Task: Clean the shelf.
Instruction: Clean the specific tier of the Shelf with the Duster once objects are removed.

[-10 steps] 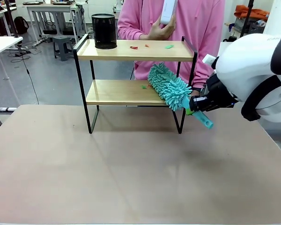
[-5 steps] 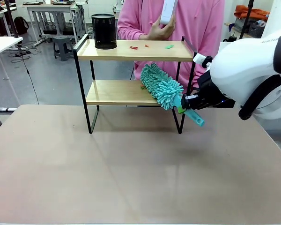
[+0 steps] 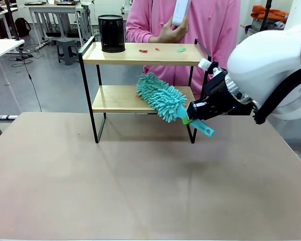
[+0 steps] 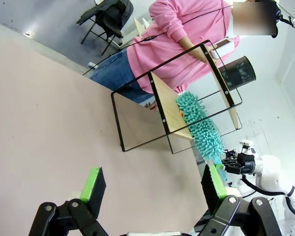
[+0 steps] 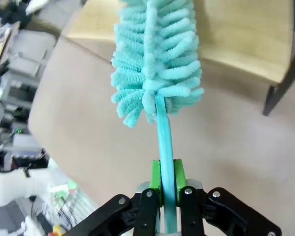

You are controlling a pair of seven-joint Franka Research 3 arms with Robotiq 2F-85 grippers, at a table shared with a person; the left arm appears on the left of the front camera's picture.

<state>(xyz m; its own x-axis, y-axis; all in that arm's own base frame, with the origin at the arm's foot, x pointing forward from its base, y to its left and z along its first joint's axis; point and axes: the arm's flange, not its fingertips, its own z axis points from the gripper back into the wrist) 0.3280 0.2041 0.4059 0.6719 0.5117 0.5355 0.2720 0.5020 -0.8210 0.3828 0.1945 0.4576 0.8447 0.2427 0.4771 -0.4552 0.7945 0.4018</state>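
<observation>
The shelf (image 3: 115, 98) stands on the tabletop (image 3: 140, 191). The right jaws are clenched on the handle of a fluffy blue-green duster (image 3: 160, 96). Its head lies on the shelf's bottom board, so that board looks half swept. Small red and green bits (image 3: 143, 50) sit on the shelf's top board (a black cup (image 3: 112, 33) stands there too), so I think it is not clean yet. The left jaws are spread wide, holding nothing, well away from the shelf.

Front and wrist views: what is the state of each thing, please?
Teal fluffy duster: held by handle, head over lower board.
Right gripper: shut on duster.
Left gripper: open, empty.
Two-tier wooden shelf, black metal frame: upright, scraps on top.
Black mesh cup: upright on top board.
</observation>
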